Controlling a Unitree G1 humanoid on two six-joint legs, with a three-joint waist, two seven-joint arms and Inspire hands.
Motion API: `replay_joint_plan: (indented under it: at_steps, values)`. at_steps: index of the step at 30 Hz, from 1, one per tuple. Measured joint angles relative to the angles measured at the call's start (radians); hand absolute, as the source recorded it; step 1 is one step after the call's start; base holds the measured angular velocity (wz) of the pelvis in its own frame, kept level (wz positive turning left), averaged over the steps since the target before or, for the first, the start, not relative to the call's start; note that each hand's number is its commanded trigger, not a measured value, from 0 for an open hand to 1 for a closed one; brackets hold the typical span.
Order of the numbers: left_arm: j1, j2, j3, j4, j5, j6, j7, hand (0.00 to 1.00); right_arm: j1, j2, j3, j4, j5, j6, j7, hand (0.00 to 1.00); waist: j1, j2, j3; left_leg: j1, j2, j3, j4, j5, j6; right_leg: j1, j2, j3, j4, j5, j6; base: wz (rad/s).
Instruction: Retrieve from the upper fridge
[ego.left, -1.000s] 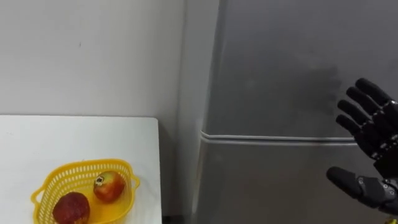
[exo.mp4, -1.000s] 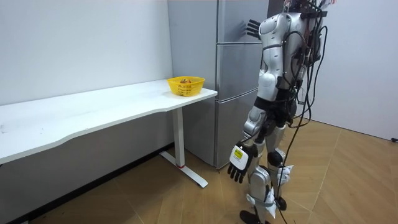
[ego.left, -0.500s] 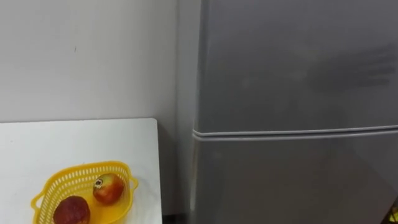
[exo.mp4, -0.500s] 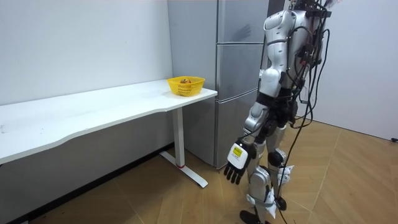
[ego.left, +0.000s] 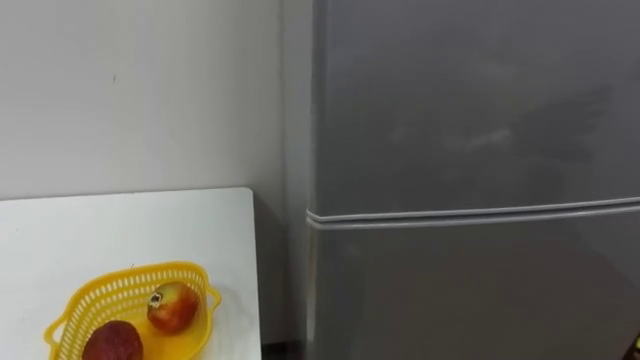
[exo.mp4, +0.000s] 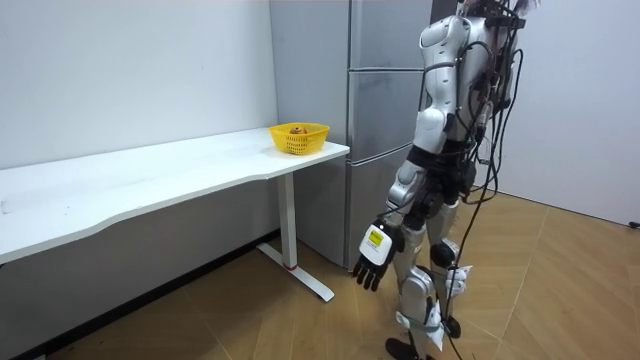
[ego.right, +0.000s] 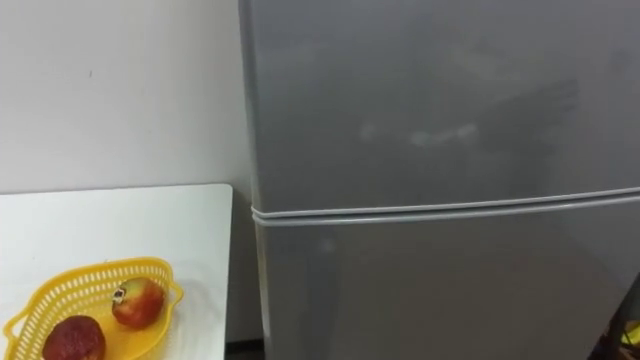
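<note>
Facing the grey fridge (ego.left: 470, 290), you've got its upper door (ego.left: 460, 110) closed flush above the seam, contents hidden, robot standing right at it. White worktop (ego.left: 120, 230) sits just left of the fridge, yellow basket (ego.left: 135, 271) near its end. Your left robot hand (exo.mp4: 372, 260) hangs low by the thigh, fingers spread, holding nothing; in the basket lie a red-yellow fruit (ego.left: 172, 307) and a darker red fruit (ego.left: 112, 342) side by side.

The left hand (exo.mp4: 373, 258) hangs low beside the leg, arm down, fingers (exo.mp4: 362, 279) straight and loosely spread.
</note>
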Motion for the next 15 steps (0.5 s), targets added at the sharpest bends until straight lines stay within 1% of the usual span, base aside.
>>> replay_joint_plan:
  at_steps: [3, 4, 6, 8, 9, 11, 13, 15]
  values:
    - [-0.006, 0.0, -0.001, 0.0, 0.0, 0.011, -0.003, 0.0, 0.018, 0.021, 0.033, 0.121, -0.031, 0.001, -0.001, 0.0, 0.005, 0.0, 0.0002, 0.0, 0.0, -0.001, 0.0, 0.0, 0.0, -0.001, 0.0, 0.0, -0.004, 0.0, 0.0, 0.0]
    - [-0.015, 0.0, -0.005, 0.0, 0.0, 0.015, -0.008, 0.0, 0.035, 0.031, 0.047, 0.164, -0.031, 0.009, 0.001, 0.0, 0.013, 0.002, 0.0006, -0.001, 0.0, -0.001, -0.002, 0.0, 0.0, -0.002, 0.0, 0.001, -0.003, -0.001, 0.001, 0.0]
    - [-0.016, 0.001, -0.029, -0.002, 0.0, 0.02, -0.019, 0.0, 0.044, 0.051, 0.077, 0.221, -0.03, 0.019, 0.003, 0.0, 0.016, 0.007, -0.0008, -0.002, -0.001, -0.004, -0.004, 0.0, 0.0, 0.001, 0.0, 0.001, -0.002, -0.001, 0.001, 0.0]
    - [-0.015, 0.0, -0.055, -0.005, 0.0, 0.02, -0.025, 0.0, 0.066, 0.064, 0.139, 0.332, -0.029, 0.019, 0.013, 0.0, 0.02, 0.011, -0.002, 0.0, -0.001, -0.006, -0.003, 0.0, 0.0, 0.006, 0.001, -0.001, 0.0, -0.001, 0.001, 0.04]
    - [-0.014, 0.001, -0.062, -0.004, 0.0, 0.02, -0.025, 0.0, 0.067, 0.065, 0.156, 0.364, -0.028, 0.02, 0.018, 0.0, 0.022, 0.011, -0.0021, 0.001, -0.001, -0.006, -0.002, 0.0, 0.0, 0.006, 0.001, 0.0, 0.0, -0.001, 0.001, 0.0]
    - [-0.012, -0.002, -0.076, -0.005, 0.0, 0.02, -0.027, 0.0, 0.067, 0.084, 0.2, 0.451, -0.028, 0.022, 0.037, 0.0, 0.023, 0.018, -0.0036, -0.001, -0.001, -0.005, -0.002, 0.0, 0.0, 0.006, 0.001, -0.001, -0.001, -0.001, 0.001, 0.0]
    - [-0.012, -0.002, -0.077, -0.01, -0.001, 0.02, -0.027, 0.0, 0.065, 0.1, 0.214, 0.508, -0.027, 0.022, 0.055, 0.0, 0.023, 0.021, -0.0047, -0.001, -0.001, -0.005, -0.002, 0.0, 0.0, 0.007, 0.001, 0.001, -0.003, -0.001, 0.001, 0.0]
    - [-0.011, -0.002, -0.078, -0.018, -0.001, 0.021, -0.03, 0.0, 0.065, 0.102, 0.233, 0.576, -0.018, 0.021, 0.077, 0.0, 0.024, 0.022, -0.0046, -0.001, -0.001, -0.006, -0.002, 0.0, 0.0, 0.01, 0.0, 0.001, -0.008, -0.001, 0.001, 0.04]
